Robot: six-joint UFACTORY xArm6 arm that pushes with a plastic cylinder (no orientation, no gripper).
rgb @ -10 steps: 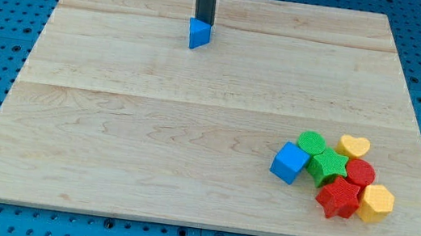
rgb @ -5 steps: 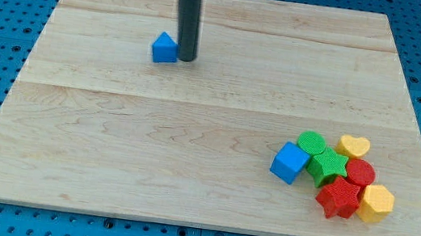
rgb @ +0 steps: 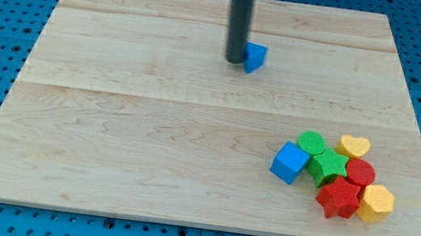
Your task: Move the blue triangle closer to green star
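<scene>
Eight blocks: all are lying on the wooden board, seven of them bunched together and one sitting alone.
My tip: it is resting on the board toward the view's top, just to the view's left of the blue triangle, touching it or nearly so.
Rod: it is standing upright and running out of the view's top edge; being a plain rod, it is gripping nothing and has no opening to speak of.
Blue triangle: it is sitting well apart from the green star, up and to the view's left of it.
Green star: it is lying in the middle of the bunch near the board's lower right corner.
Blue cube: it is touching the green star's left side.
Green round block: it is sitting just above the green star.
Yellow heart: it is lying up and right of the green star.
Red round block: it is sitting just right of the green star.
Red star: it is lying just below the green star.
Yellow block: its shape looks hexagonal, and it is lying down and right of the green star, beside the red star.
</scene>
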